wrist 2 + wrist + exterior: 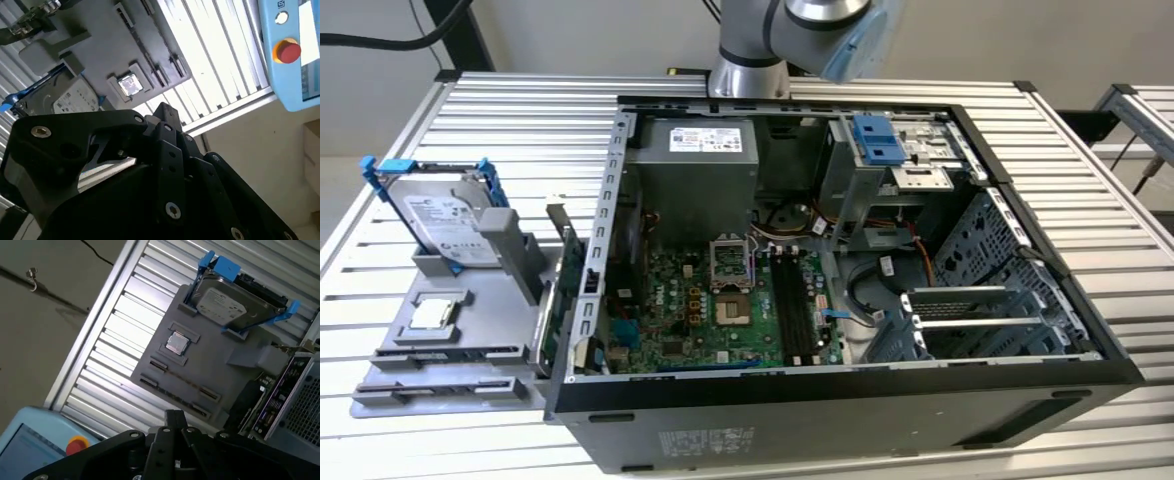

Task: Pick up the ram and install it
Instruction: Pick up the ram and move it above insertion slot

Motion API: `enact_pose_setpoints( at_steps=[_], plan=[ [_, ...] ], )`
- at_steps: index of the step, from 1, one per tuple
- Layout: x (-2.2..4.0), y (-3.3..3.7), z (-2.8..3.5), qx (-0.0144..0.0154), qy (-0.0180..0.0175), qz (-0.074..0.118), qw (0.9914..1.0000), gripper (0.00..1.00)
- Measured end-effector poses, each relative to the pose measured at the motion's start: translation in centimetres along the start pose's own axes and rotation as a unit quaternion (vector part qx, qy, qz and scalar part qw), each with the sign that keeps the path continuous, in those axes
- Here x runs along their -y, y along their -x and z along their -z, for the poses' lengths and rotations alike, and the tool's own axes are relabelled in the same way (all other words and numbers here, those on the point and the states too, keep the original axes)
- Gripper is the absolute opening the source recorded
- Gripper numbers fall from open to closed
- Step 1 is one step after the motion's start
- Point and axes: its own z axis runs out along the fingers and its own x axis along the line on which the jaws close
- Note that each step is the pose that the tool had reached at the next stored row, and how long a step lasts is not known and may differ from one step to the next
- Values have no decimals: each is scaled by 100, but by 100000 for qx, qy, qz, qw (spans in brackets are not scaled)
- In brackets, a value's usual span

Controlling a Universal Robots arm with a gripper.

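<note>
The ram (pixel 564 255) stands on edge in the long, low holders at the front of the grey fixture (pixel 467 325), a thin dark stick. In the first wrist view it shows as a dark strip (pixel 246 399) on the fixture (pixel 210 365), though little detail can be made out there.

The gripper (pixel 174 415) hangs above the slatted table (pixel 520 120), its black body in the foreground of both wrist views. It is apart from the ram and touches nothing, and nothing shows in its grasp; it is pressed together. In the second wrist view its tip (pixel 162 107) sits over the table just past the fixture's edge.

On the fixture a hard drive (pixel 440 215) in a blue bracket (pixel 374 170) leans upright at the far end. A small square chip (pixel 438 312) lies flat in its own recess, near the ram.

In the exterior view the arm (pixel 754 50) rises behind the case. The case lies open, with the motherboard (pixel 680 300) on its floor and the long black memory slots (pixel 787 295) running beside the processor socket; those slots are empty.

A light-blue teach pendant (pixel 287 30) with a red button (pixel 287 51) lies beyond the table's edge.
</note>
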Motion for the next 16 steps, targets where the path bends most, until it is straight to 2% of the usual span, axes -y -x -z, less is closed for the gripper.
enact_pose_setpoints(
  at_steps=[2,5,7,9,12,13,16],
  plan=[
    [0,0,0,-85,8,1821,99983,0],
    [0,0,0,-216,20,4548,99896,0],
    [0,0,0,-306,27,6362,99797,0],
    [0,0,0,-398,35,8236,99659,0],
    [0,0,0,-523,46,10921,99401,0],
    [0,0,0,-606,56,12728,99185,0],
    [0,0,0,-739,68,15505,98788,0]
  ],
)
